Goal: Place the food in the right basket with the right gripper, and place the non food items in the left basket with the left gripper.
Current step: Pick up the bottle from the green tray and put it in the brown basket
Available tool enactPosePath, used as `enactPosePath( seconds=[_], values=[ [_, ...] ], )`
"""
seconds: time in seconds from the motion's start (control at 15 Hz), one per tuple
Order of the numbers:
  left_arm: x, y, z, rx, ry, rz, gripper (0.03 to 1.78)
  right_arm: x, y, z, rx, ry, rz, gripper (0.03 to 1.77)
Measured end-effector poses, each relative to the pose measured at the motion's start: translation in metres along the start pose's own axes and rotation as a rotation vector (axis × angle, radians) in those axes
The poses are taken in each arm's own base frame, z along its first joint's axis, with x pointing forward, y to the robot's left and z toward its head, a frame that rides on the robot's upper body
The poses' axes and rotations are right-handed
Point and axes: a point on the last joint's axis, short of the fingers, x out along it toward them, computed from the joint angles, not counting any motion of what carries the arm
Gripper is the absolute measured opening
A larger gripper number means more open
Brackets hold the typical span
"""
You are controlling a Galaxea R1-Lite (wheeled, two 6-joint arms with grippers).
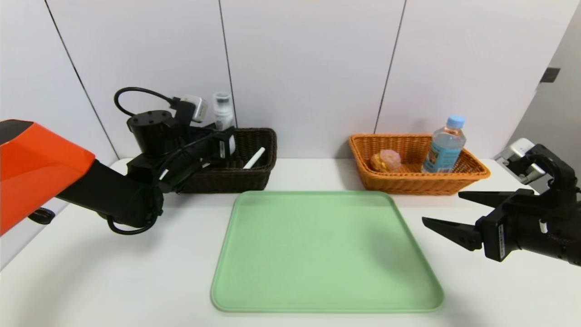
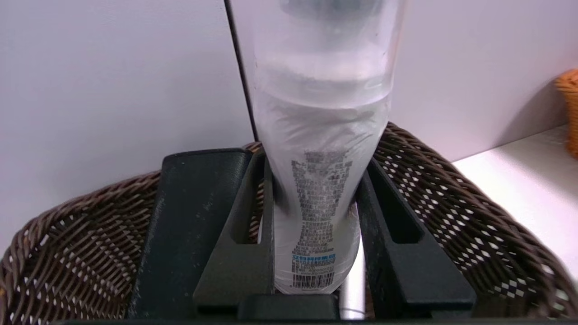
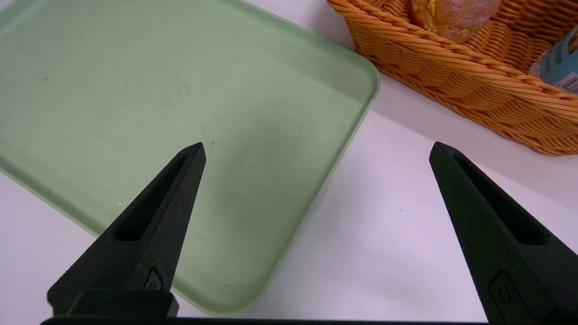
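While clamped upright in the left gripper (image 2: 316,225) over the dark basket (image 1: 254,175) at the table's back-left, spray bottle (image 1: 223,119) poised for release, long axis vertical; right gripper (image 1: 454,211) spread, idle beside green tray (image 1: 317,254).

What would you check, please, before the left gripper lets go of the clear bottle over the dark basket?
1. Left gripper shut on the clear bottle: ok.
2. Bottle above the dark basket: ok.
3. Bottle's base low enough for release: cannot tell.
4. White stick clear of the landing spot: cannot tell.
5. Right gripper open, away beside the green tray: ok.
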Motion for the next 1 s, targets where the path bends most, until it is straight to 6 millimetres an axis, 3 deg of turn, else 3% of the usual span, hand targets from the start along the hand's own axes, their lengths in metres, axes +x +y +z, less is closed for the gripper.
enactPosePath(
  seconds=[0.33, 0.67, 1.0],
  values=[
    [0.011, 0.004, -0.016, 0.039, 0.060, 0.030, 0.56, 0.001, 0.001, 0.002, -0.002, -0.004, 0.006, 1.71],
    [0.023, 0.011, -0.007, 0.043, -0.085, 0.074, 0.56, 0.002, 0.002, 0.002, -0.005, -0.002, 0.012, 1.71],
    [0.022, 0.012, -0.015, 0.043, -0.076, 0.076, 0.56, 0.001, 0.003, 0.002, -0.007, -0.003, 0.017, 1.71]
  ],
)
